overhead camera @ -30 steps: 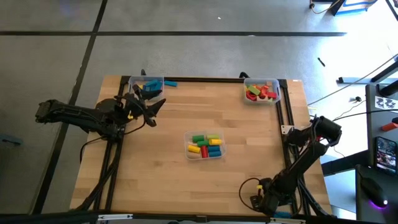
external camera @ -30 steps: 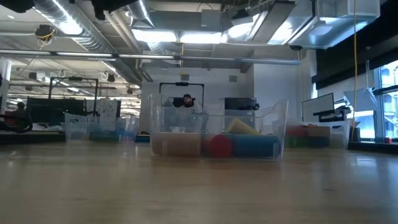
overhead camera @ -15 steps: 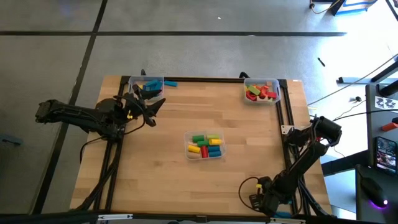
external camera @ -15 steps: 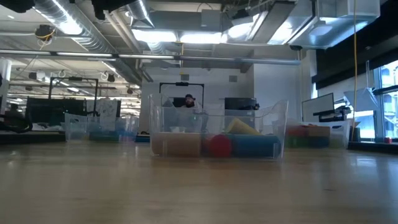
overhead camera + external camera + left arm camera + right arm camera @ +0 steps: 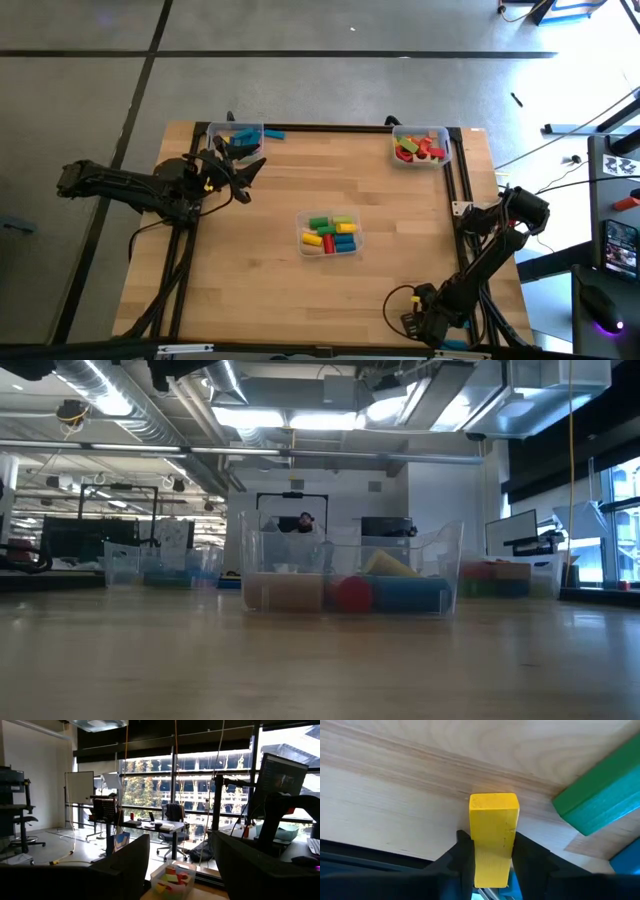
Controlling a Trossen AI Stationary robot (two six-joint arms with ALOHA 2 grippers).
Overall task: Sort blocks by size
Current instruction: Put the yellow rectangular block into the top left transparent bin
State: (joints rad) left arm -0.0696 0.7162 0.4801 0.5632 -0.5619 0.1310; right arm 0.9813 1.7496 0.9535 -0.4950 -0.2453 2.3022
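Pick-up step: the right gripper [image 5: 492,851] has its fingers clamped on 1 yellow block [image 5: 493,820] lying on the table [image 5: 395,780], with a green block [image 5: 600,790] near it. Next, I judge, it needs a clean lift and a carry to others of its size. The left gripper [image 5: 240,170], fingers apart, waits at the table's 10 o'clock.

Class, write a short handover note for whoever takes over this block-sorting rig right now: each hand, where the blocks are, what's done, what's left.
Left hand: open, empty, beside the far-left bin.
Right hand: shut on a yellow block with bare wood behind it and a green block close by.
Blocks: mixed colours in the middle bin. More are in the far-left bin and the far-right bin. A blue block lies outside the far-left bin.
Done: both far bins hold blocks.
Left: place the yellow block, sort the loose blocks by the right hand, and probably bin the blue block.
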